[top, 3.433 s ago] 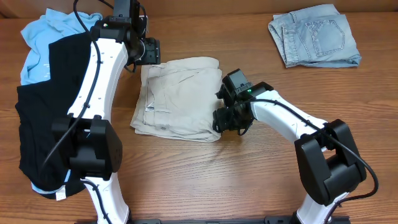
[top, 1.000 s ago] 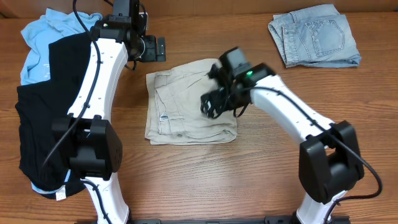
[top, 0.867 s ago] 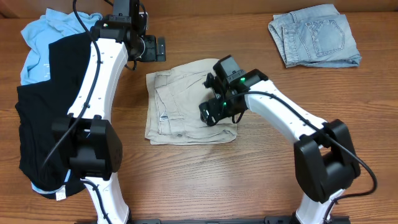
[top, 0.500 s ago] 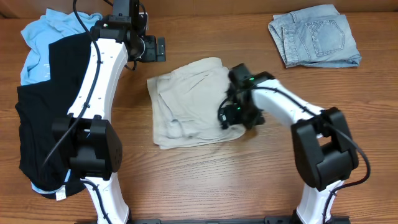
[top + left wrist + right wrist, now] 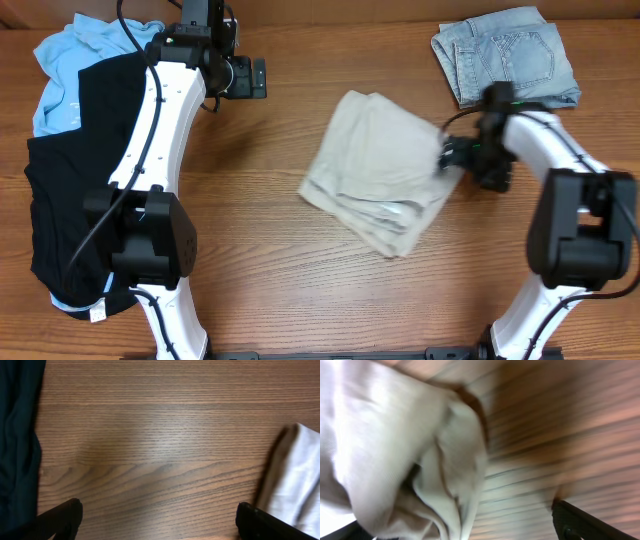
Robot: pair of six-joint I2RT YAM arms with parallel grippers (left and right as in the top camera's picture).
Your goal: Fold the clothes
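Your right gripper (image 5: 455, 160) stood with jaws spread wide at the right edge of the khaki shorts (image 5: 385, 170), apparently gripping nothing, though its wrist view was blurred. The shorts lay folded mid-table, askew. Your left gripper (image 5: 252, 77) hung released over bare wood. The black garment (image 5: 70, 170) and light-blue shirt (image 5: 65, 55) lay unfolded at far left, so they were left to do. A denim piece (image 5: 505, 55) sat folded at back right.

Table (image 5: 250, 250): wood-grain top, smooth, faint satin sheen. Khaki shorts (image 5: 385, 170): matt woven cloth, softly creased. Jeans (image 5: 505, 55): faded pale denim. Black garment (image 5: 70, 180), light-blue shirt (image 5: 65, 60): matt cloth. Arm shells (image 5: 160, 100): glossy white plastic, matt black joints.
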